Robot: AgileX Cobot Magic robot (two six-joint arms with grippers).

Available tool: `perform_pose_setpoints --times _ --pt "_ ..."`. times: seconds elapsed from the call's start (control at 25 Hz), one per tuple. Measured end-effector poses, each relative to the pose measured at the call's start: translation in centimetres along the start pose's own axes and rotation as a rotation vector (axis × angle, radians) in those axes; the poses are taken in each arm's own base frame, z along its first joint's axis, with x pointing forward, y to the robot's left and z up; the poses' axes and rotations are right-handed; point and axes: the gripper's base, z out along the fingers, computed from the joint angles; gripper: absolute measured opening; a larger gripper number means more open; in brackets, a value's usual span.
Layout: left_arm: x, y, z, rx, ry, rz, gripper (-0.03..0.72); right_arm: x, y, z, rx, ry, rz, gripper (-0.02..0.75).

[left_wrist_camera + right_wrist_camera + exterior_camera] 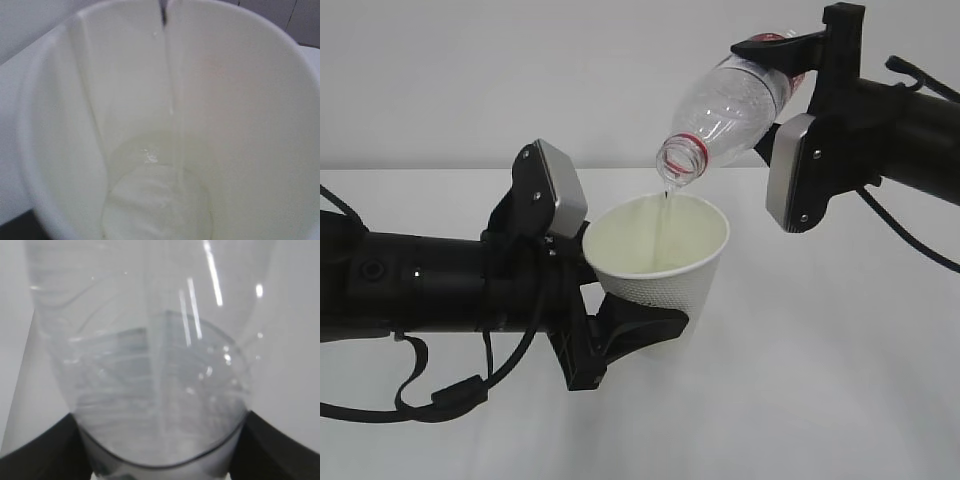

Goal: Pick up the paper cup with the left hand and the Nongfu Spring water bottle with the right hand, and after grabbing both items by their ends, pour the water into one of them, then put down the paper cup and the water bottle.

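The left gripper (620,325) holds the paper cup (660,265) upright by its side, above the bench (840,380). The right gripper (785,85) grips the water bottle (735,110) near its bottom end, long axis slanting down-left, mouth just over the cup's far rim. A thin stream of water (667,205) falls inside.

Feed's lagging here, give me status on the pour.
Left gripper clamped on paper cup. Right gripper holds water bottle tilted, mouth over cup. Water streaming in. Nothing in the way.
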Motion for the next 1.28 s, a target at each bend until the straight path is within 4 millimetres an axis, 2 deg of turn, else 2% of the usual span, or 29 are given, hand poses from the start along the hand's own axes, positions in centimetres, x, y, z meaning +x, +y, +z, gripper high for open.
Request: perform_pose_setpoints --times 1.28 --pt "0.03 -0.04 0.00 0.004 0.003 0.007 0.501 0.01 -0.02 0.00 0.002 0.001 -0.003 0.524"
